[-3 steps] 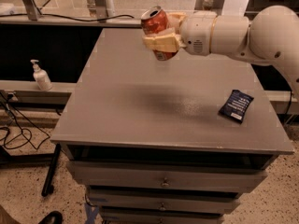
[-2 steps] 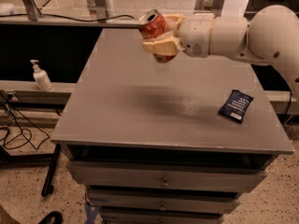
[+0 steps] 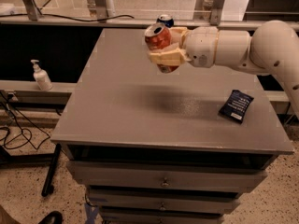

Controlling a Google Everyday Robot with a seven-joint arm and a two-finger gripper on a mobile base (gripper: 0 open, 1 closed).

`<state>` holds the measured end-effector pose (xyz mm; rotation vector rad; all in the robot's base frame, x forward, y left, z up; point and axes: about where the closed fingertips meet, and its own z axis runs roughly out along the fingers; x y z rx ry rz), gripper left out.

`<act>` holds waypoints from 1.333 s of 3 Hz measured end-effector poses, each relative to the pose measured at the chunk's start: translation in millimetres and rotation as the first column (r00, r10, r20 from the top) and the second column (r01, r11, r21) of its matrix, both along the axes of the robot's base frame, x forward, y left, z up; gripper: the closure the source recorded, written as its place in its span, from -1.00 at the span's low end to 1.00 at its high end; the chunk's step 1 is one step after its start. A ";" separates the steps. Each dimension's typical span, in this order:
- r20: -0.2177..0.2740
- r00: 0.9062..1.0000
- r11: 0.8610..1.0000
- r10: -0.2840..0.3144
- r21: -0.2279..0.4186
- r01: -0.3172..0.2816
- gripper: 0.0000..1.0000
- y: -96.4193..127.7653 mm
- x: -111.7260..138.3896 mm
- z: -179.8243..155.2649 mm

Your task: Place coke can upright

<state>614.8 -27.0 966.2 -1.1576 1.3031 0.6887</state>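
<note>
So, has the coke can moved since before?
Yes. The coke can, in the claw above the table, came slightly lower, judged against the dark packet.

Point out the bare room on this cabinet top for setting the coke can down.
The pincer grips the coke can above the rear middle of the tabletop. Bare: the left half and front centre, up to the dark packet at right. Tighter: the back edge by the blue can.

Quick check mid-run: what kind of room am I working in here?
Probably a lab or workshop: grey drawer cabinet, loose cables on the floor, pump bottle on a ledge. The gripper holds the coke can above the cabinet top.
</note>
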 end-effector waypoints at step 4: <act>-0.077 0.996 0.994 0.046 0.101 -0.038 1.00 -45.5 -8.8 -44.8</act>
